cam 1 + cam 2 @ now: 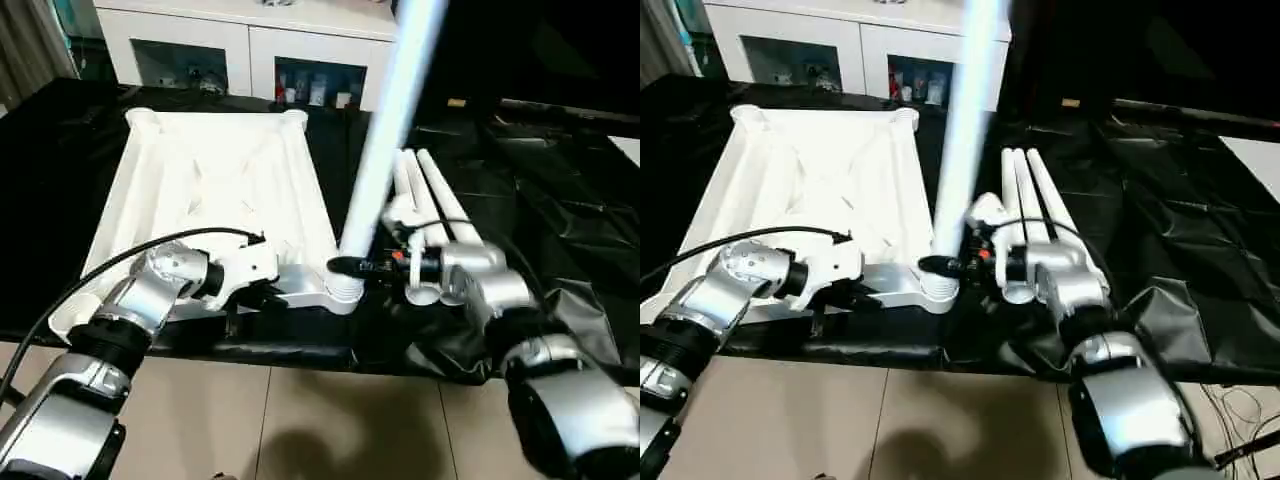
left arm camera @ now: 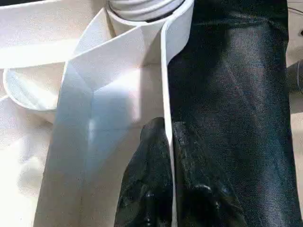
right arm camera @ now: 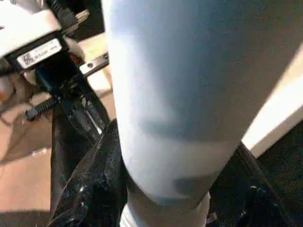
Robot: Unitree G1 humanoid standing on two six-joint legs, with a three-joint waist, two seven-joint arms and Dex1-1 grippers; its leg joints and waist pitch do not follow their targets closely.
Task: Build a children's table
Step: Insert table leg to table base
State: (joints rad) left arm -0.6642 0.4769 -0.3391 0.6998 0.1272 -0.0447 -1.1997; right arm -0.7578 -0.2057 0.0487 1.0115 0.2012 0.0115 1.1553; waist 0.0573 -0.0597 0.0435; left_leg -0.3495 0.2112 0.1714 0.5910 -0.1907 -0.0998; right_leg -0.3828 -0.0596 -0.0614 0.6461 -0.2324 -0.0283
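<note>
Curtain folds hang at the far left, cut off by the picture's edge. The left gripper is pinched shut on the thin near rim of the table top, one black finger on each side of the rim; its fingertips are in full view in the wrist view. The white top lies upside down, ribs upward, on a black sheet that covers the work surface and hangs wrinkled over the near edge; what lies beneath the sheet cannot be made out. At the top's near right corner a leg stands in the corner socket, leaning slightly right, with its upper end out of the picture. The right gripper clasps this leg low down, its fingers on either side of the tube just above the socket. Just beside it, to the right, three more legs lie together on the sheet, their near ends partly hidden behind the right gripper and forearm. Behind the table stands a white cabinet with glass doors, its contents too small to tell. Beige floor tiles show in front.
</note>
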